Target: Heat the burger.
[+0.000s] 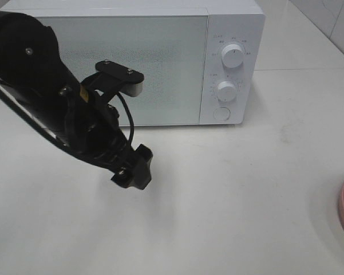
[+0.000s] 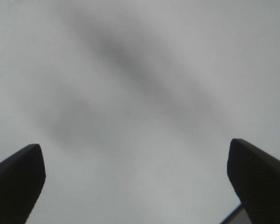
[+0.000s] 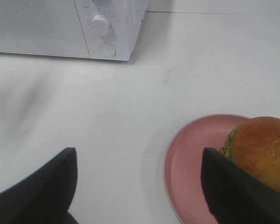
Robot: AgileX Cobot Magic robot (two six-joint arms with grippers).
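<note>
My left gripper [image 2: 136,186] hangs over the bare white table [image 1: 246,195] in front of the closed microwave [image 1: 160,57], its jaws spread wide and empty. My right gripper [image 3: 139,186] is also wide apart, holding nothing. The burger [image 3: 261,149] sits on the pink plate [image 3: 191,158], near my right fingers.

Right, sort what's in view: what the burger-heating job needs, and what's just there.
For the job:
- burger, on the pink plate
- microwave, door shut, with its two knobs and round button
- left gripper, open and empty
- right gripper, open, near the plate

Just there:
- white table
</note>
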